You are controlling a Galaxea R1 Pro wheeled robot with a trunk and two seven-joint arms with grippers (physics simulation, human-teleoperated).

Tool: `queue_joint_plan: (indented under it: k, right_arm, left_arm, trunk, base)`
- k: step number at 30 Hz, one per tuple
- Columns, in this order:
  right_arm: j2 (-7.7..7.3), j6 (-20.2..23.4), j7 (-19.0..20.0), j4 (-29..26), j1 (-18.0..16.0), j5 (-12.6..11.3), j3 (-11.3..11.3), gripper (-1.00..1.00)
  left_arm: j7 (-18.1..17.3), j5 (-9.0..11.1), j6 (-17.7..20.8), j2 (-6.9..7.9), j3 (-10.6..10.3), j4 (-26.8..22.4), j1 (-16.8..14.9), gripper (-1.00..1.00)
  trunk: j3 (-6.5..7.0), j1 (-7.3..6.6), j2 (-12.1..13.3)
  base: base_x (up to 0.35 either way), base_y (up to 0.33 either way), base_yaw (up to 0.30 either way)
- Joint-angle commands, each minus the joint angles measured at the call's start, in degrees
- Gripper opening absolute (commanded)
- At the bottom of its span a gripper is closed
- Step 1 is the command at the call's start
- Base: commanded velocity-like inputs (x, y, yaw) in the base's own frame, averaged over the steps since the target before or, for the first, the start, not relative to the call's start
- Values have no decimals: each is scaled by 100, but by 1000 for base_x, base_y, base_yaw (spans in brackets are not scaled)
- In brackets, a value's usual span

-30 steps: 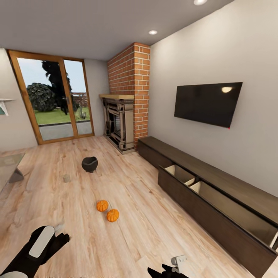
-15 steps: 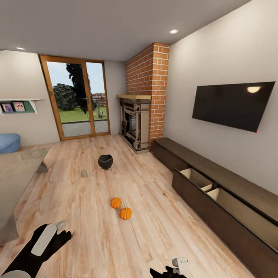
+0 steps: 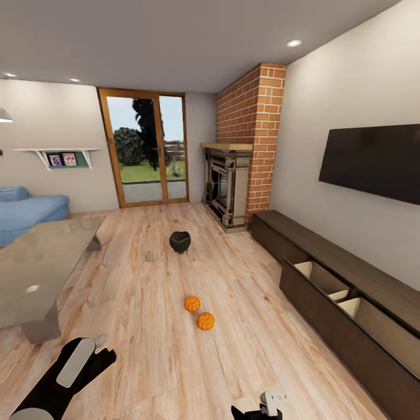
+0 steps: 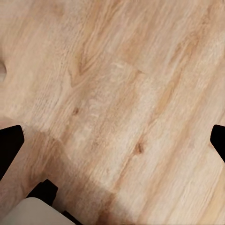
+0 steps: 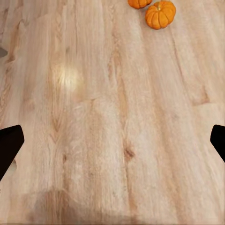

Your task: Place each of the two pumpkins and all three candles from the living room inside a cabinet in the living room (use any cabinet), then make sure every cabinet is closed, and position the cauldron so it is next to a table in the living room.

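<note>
I am turning left on the spot, the two pumpkins [image 3: 199, 312] on the floor, both grippers' fingers spread wide and empty, next turning further left, drawer of cabinet [image 3: 350, 303] open.

The left end effector [image 3: 87, 356] is matte black, with a long pale grey rounded panel set along its back. The right end effector [image 3: 265, 408] is also black, carrying a small white block beside its fingers.

Pale, grained wood floor [image 3: 245, 350]; matt black cauldron [image 3: 179, 241]; reflective grey glass table [image 3: 35, 274]; dark-brown wood cabinet [image 3: 350, 280]; rough red brick chimney [image 3: 251, 134], upper right.
</note>
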Motion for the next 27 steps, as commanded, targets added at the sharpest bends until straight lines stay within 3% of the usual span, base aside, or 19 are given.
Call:
queue_joint_plan:
  k: [1, 10, 15, 20, 27]
  right_arm:
    - [0, 30, -7, -7, -2, -43, -2, 100]
    - [2, 24, -37, -15, -2, -39, 31, 100]
    - [0, 26, -62, -16, -2, -39, 266, 100]
    - [7, 25, -77, -16, -2, -39, 318, 100]
    - [8, 33, -390, -16, -2, -43, 332, 100]
  left_arm:
    - [51, 57, 8, 0, -1, -10, -5, 100]
    - [51, 57, 8, -3, -62, -11, -4, 100]
    - [51, 57, 8, -8, -67, -12, -3, 100]
    - [51, 57, 8, -14, -70, -10, -3, 100]
    - [51, 57, 8, -42, -85, -12, -4, 100]
  trunk:
    - [-7, 0, -4]
    - [-7, 0, -4]
    - [-7, 0, -4]
    - [-7, 0, -4]
    - [-7, 0, -4]
  base:
    - [0, -24, 275]
    - [0, -129, 275]
    - [0, -231, 275]
    - [0, -50, 275]
    - [0, -4, 275]
